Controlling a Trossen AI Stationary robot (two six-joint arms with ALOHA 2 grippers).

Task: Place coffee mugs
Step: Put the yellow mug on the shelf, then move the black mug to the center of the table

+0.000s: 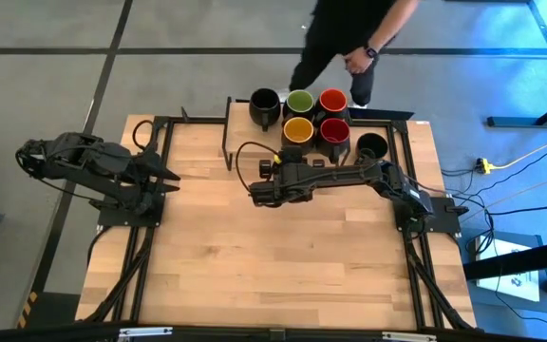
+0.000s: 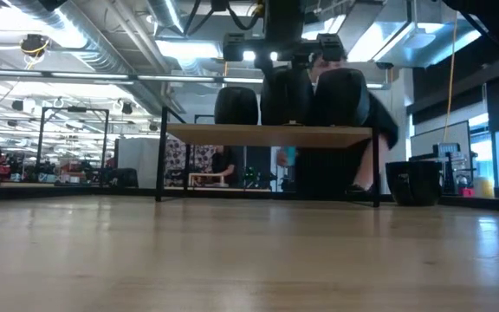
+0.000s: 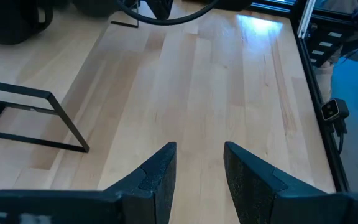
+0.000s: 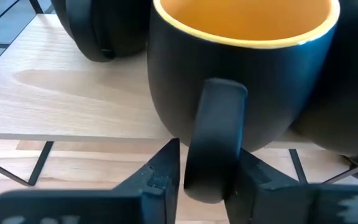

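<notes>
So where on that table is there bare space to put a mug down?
Bare wood spans the table from between the left gripper and right gripper to the near edge. It is crowded at the far edge, where the coffee mugs cluster; the right gripper's fingers straddle the yellow mug's handle.

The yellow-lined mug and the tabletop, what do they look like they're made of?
The yellow-lined mug looks like glazed ceramic: a thick wall, a matte black outside, a glossy yellow inside, and a chunky handle between the right hand's fingers. The tabletop looks like light butcher-block wood: joined planks with visible grain and a satin sheen.
</notes>
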